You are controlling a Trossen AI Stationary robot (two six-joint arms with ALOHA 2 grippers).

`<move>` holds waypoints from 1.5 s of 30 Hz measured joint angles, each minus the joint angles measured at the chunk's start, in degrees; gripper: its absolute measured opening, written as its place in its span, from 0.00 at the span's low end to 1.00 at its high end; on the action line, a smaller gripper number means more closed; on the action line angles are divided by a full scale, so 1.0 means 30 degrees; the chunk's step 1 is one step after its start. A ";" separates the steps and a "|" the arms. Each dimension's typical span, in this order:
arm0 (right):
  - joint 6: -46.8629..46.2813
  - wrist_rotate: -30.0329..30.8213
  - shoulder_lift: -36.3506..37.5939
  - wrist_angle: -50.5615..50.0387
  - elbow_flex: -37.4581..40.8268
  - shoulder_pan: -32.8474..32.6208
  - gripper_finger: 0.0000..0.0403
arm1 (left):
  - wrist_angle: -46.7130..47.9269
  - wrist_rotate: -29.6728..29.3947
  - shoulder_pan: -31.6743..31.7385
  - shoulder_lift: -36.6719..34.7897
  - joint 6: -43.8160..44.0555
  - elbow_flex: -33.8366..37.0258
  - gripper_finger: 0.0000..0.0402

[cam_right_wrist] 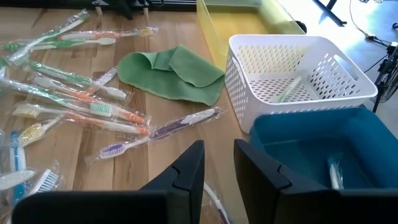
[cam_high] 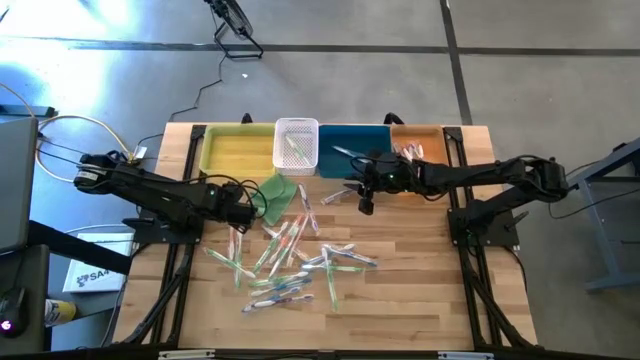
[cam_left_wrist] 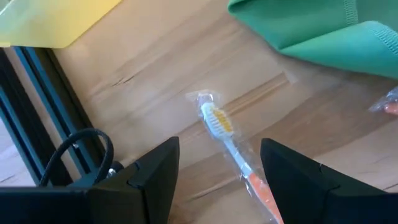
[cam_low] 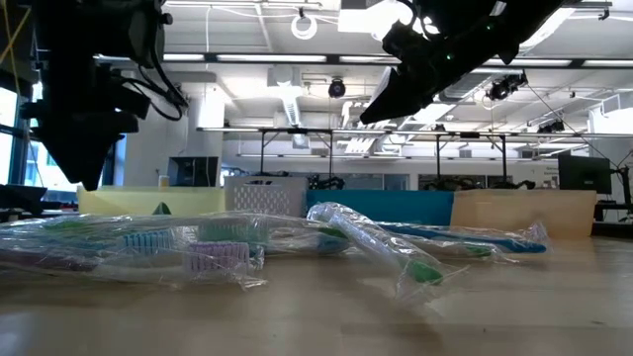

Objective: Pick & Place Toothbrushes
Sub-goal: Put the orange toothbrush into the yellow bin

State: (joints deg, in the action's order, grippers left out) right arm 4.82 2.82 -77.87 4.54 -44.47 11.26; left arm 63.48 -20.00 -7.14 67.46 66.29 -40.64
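Note:
Several wrapped toothbrushes (cam_high: 290, 262) lie scattered on the wooden table, also seen in the right wrist view (cam_right_wrist: 74, 106). My left gripper (cam_left_wrist: 221, 171) hangs open, pointing steeply down, near the green cloth (cam_high: 275, 196). Its fingers stand on either side of an orange-yellow toothbrush (cam_left_wrist: 224, 134) lying flat on the wood, without touching it. My right gripper (cam_right_wrist: 219, 168) hovers in front of the blue bin (cam_right_wrist: 311, 155), its fingers nearly together with nothing between them. One toothbrush lies in the white basket (cam_right_wrist: 292, 87), another in the blue bin. My right gripper has no toothbrush between its two fingers. The fingers slant down toward the table's left.
Along the far edge stand a yellow tray (cam_high: 238, 152), the white basket (cam_high: 296, 143), the blue bin (cam_high: 355, 148) and a tan bin (cam_high: 420, 143). The folded green cloth (cam_right_wrist: 174, 73) lies before the yellow tray. Bare wood shows at the table's near right.

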 joint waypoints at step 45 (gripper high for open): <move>0.0358 -0.0004 0.0000 0.0000 -0.0007 -0.0002 0.20 | -0.4134 0.0883 0.0000 -0.0109 0.1354 0.3267 0.54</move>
State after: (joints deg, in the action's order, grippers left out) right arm 5.89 2.81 -77.87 4.54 -44.49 11.25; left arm 51.07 -17.35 -7.14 67.13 70.35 -30.84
